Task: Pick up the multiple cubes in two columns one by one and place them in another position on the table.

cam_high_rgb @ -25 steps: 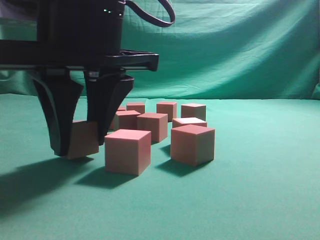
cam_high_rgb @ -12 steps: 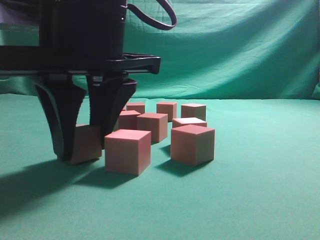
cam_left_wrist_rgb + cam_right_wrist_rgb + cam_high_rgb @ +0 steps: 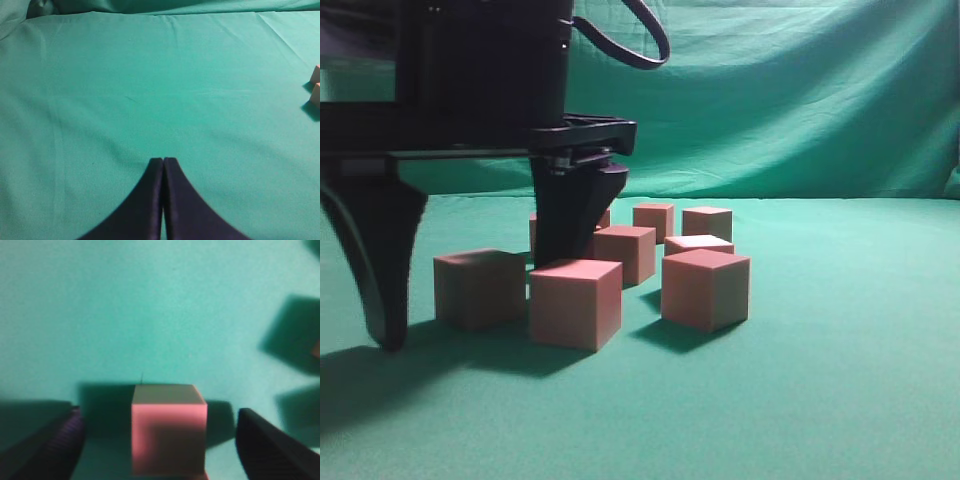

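Exterior view: right gripper (image 3: 470,300) body cut off by top and left edges; its far finger hides most of one rear cube (image 3: 534,232). Left wrist view: two cubes (image 3: 315,85) clipped by right edge. Right wrist view: blurred; fingers (image 3: 270,450) cropped at the bottom corners.

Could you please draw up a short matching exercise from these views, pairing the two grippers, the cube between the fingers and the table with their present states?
Things:
1. right gripper
2. left gripper
3. cube between the right fingers
4. table

States:
A. covered in green cloth
B. fingers pressed together, nothing between them
C. standing on the cloth, touched by neither finger
D. fingers spread wide, one on each side of a cube

Pairs: 1-D, 2-B, 3-C, 4-A
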Available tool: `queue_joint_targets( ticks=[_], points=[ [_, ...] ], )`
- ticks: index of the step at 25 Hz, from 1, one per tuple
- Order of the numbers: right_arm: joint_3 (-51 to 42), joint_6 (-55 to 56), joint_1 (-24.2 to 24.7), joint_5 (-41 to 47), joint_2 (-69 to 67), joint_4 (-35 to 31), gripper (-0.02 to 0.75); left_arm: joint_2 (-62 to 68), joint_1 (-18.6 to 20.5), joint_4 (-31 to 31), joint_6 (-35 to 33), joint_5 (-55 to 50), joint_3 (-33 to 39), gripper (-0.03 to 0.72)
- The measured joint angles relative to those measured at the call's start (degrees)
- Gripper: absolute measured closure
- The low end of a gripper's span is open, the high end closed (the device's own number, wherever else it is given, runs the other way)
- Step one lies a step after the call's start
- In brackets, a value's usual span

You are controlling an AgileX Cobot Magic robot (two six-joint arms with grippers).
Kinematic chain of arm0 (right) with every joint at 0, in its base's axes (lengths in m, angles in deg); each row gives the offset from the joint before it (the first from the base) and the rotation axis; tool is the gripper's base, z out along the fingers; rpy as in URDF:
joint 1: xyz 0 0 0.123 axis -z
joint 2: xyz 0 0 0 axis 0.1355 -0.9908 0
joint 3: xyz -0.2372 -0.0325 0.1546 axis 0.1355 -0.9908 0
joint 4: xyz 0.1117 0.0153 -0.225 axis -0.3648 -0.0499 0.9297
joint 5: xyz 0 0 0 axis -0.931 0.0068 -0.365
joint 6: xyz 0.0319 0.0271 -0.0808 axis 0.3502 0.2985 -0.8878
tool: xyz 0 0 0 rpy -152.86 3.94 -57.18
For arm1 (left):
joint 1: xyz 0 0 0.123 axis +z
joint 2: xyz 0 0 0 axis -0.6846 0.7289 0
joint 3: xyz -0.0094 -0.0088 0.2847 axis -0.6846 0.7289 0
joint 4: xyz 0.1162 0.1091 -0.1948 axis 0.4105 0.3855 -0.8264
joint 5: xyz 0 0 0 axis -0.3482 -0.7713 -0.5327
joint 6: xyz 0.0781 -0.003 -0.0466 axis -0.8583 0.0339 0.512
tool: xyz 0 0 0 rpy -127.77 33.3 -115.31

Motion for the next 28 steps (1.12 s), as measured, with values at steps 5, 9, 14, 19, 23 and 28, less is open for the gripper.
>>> queue_joint_targets(
  ticks=[5, 9, 14, 19, 23, 28],
  points=[
    [0.0, -1.5, -0.7, 0.0, 2.8, 0.8, 0.134, 0.0, 0.0, 0.0, 0.0, 0.0, 0.0, 0.688],
    [0.2, -1.2, -0.7, 0.4, 9.2, 3.5, 0.219, 0.0, 0.0, 0.0, 0.0, 0.0, 0.0, 0.688],
    [4.6, 0.0, -0.7, 2.4, 18.0, 3.4, 0.548, 0.0, 0.0, 0.0, 0.0, 0.0, 0.0, 0.688],
    [7.1, 0.8, -0.7, -1.0, 27.9, 1.1, 0.738, 0.0, 0.0, 0.0, 0.0, 0.0, 0.0, 0.688],
    [7.1, -5.9, -0.7, -1.3, 34.9, -2.6, 0.738, 0.0, 0.0, 0.0, 0.0, 0.0, 0.0, 0.688],
    [7.1, -17.0, -0.7, 4.0, 44.0, -13.3, 0.738, 0.0, 0.0, 0.0, 0.0, 0.0, 0.0, 0.688]
  ],
)
